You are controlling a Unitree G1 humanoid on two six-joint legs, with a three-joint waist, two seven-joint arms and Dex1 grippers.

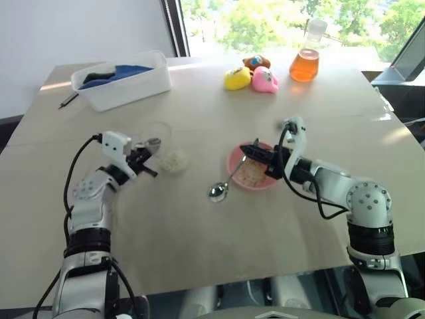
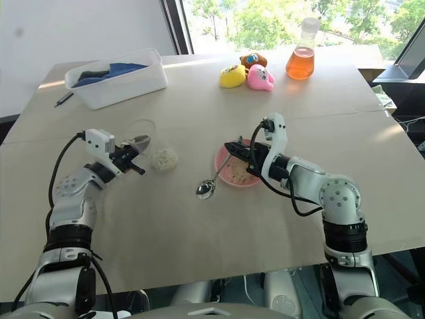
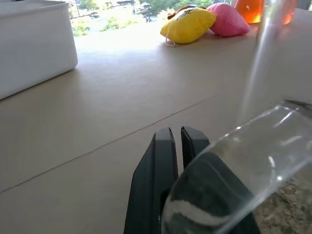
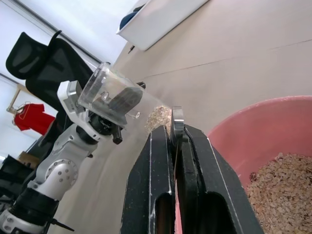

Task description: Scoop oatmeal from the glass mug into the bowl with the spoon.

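Slim silver metal spoon (image 1: 226,183) slants from the tabletop, oval end resting on the wood, thin handle clamped between the right gripper's (image 1: 255,152) closed black fingers over the shallow pink bowl (image 1: 251,167); pale oat flakes (image 4: 280,187) lie in that bowl; a small heap of spilled flakes (image 1: 174,161) sits beside the left gripper (image 1: 147,157), fingers closed on the clear glass mug (image 1: 155,135), held tilted; beyond, white rectangular plastic tub (image 1: 123,79), yellow and pink plush toys (image 1: 251,78), conical flask of orange liquid (image 1: 305,58).

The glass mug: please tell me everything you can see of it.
The glass mug is small, clear and cylindrical with a round rim. It is tipped on its side, held off the table in the shut left claw, whose fingers pinch its handle. It looks almost empty. A small heap of oatmeal lies on the table beside it.
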